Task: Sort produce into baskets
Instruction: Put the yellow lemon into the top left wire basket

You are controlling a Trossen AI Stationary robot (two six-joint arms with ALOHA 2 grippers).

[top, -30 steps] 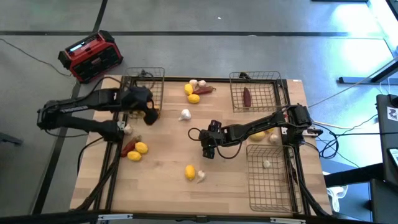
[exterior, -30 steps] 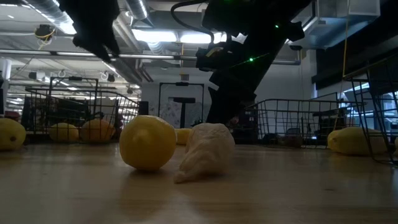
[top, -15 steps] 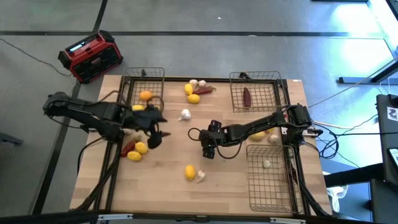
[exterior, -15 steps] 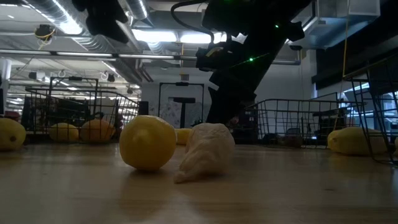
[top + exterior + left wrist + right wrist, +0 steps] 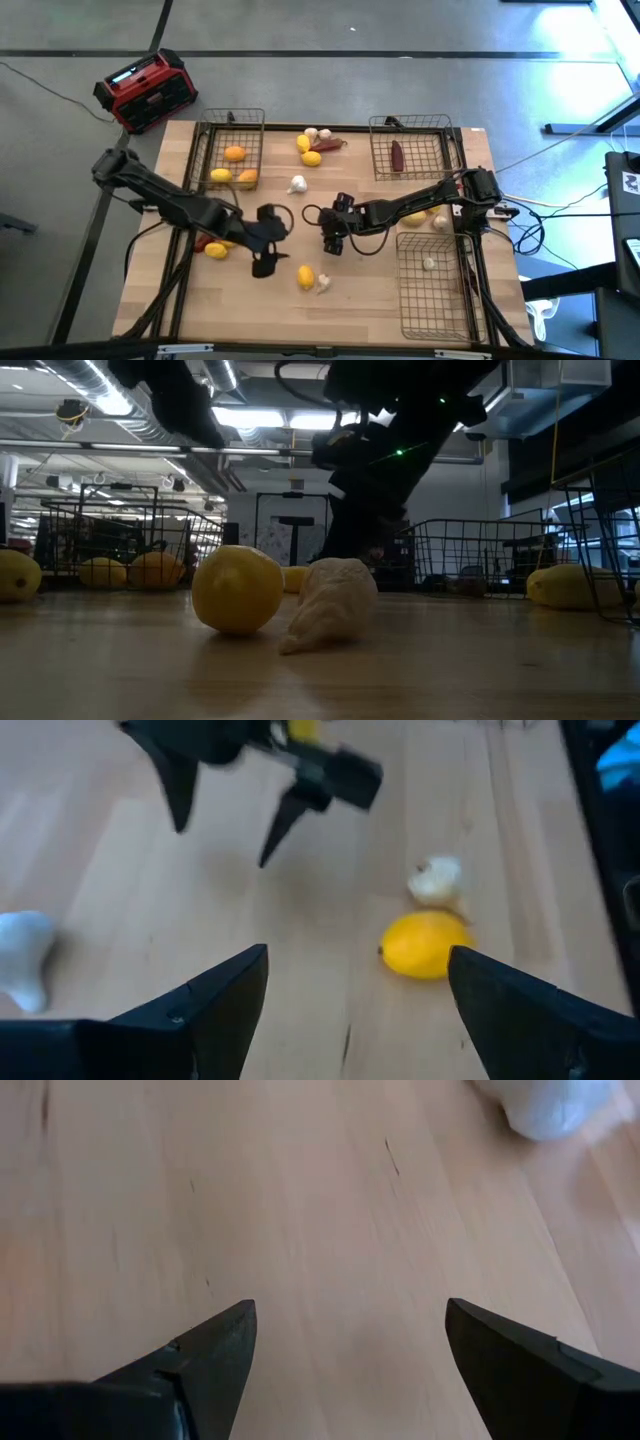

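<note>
Hovering with jaws spread and empty, the left gripper (image 5: 263,268) lines up on the lemon (image 5: 305,277) near the table's front edge.

A garlic bulb (image 5: 323,284) lies close beside that lemon, so the fingers should straddle the fruit alone and come down square, closing without nudging the bulb. The right gripper (image 5: 331,243) waits mid-table, also wide open over bare wood. The lemon likely belongs in the far-left wire basket (image 5: 212,133), which already holds yellow and orange fruit; other produce lies scattered across the table (image 5: 380,300).
</note>
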